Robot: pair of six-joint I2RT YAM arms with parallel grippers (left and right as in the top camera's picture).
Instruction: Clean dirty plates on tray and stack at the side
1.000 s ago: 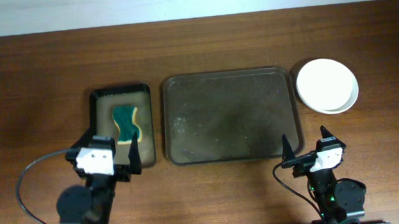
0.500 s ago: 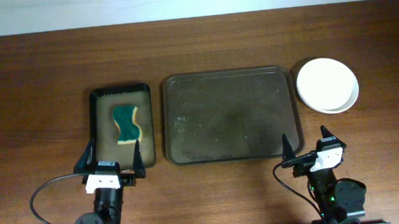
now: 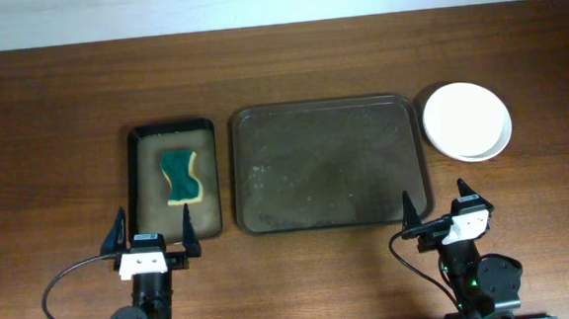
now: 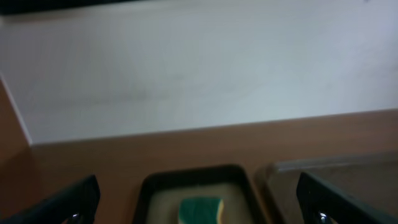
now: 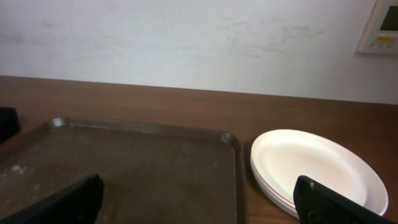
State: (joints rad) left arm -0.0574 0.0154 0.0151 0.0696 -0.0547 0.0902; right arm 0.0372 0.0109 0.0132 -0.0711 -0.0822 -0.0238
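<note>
Mid-table: the large dark brown rectangular tray with rounded corners and raised rim (image 3: 329, 167), long side running left to right on the brown wooden table (image 3: 63, 104). The tray floor shows pale specks and smudges. The round white shallow plates (image 3: 466, 121) sit stacked on the table, off the tray, just beside its far right corner. The right wrist view shows at least two rims, one on the other (exact count not readable), and a faint warm tint inside the top plate.

Left of the big tray, just beside it, is a smaller narrow black tray (image 3: 146, 146) with a green-and-yellow waisted sponge (image 3: 180, 176) lying flat in it.

The left gripper (image 3: 153, 225) is at the near edge of the table, in front of the black tray. Its jaws are spread wide, released, with nothing between them. From overhead, one finger overlaps the black tray's near edge. The left wrist view is blurry — black tray and sponge are framed between the two fingers, with the white wall (image 4: 199, 68) behind.

The right gripper (image 3: 434, 200) is by the brown tray's near right corner. It is also spread wide and released — nothing is grasped. From overhead, one finger overlaps that corner. The right wrist view shows the tray to the left and the plates to the right, touching neither finger.
</note>
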